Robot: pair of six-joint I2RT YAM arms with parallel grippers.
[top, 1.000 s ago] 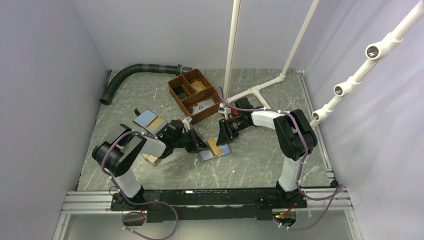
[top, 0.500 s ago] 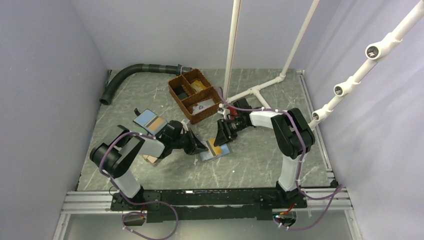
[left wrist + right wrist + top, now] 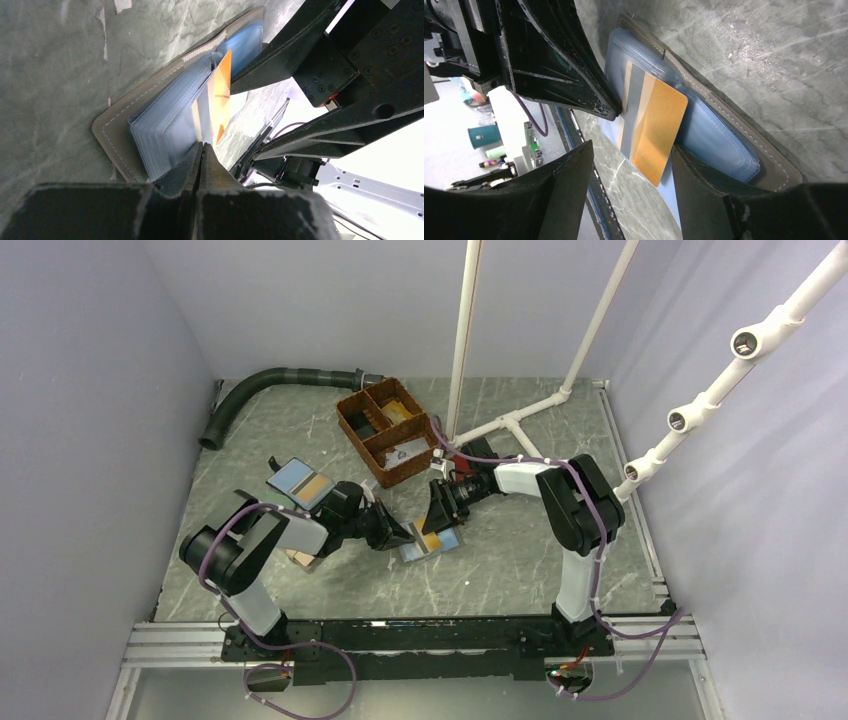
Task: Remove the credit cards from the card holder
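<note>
The jaws of the left gripper [image 3: 201,148] are squeezed tight together and pushed against the blue sleeves of the card holder [image 3: 112,122]. On the right gripper [image 3: 633,150] the jaws are spread wide either side of an orange credit card [image 3: 661,127]. It's stuck partly out of the holder, which is laid open on the grey surface [image 3: 774,50].

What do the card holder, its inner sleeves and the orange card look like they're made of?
The card holder: matte taupe leather or imitation, going by the stitched seam along its edge; which is unclear. Its inner sleeves: glossy, see-through bluish soft plastic, stacked in layers. The orange card: probably stiff plastic, smooth, unbent, with a grey band.
</note>
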